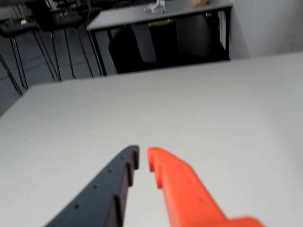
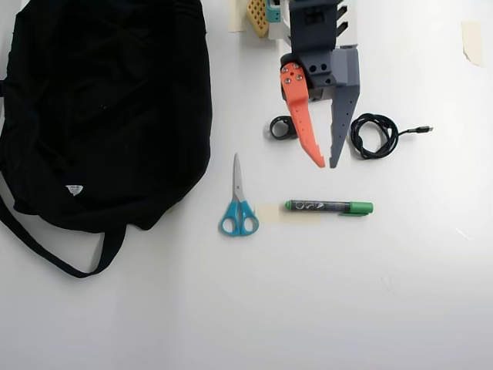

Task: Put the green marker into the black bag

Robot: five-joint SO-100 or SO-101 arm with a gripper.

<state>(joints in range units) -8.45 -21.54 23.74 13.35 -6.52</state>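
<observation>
In the overhead view the green marker (image 2: 329, 206) lies flat on the white table, its green cap pointing right. The black bag (image 2: 108, 108) fills the upper left, with a white logo patch and a thin strap looping below it. My gripper (image 2: 326, 164) hangs above the table just beyond the marker, orange and grey fingers pointing out nearly level and not touching it. The fingertips are nearly together and hold nothing. The wrist view shows the gripper (image 1: 142, 155) over bare tabletop; marker and bag are out of that view.
Blue-handled scissors (image 2: 239, 208) lie left of the marker, between it and the bag. A coiled black cable (image 2: 375, 135) sits right of the gripper and a small black ring-shaped thing (image 2: 283, 128) left of it. The arm's base (image 2: 308, 19) stands at the top edge.
</observation>
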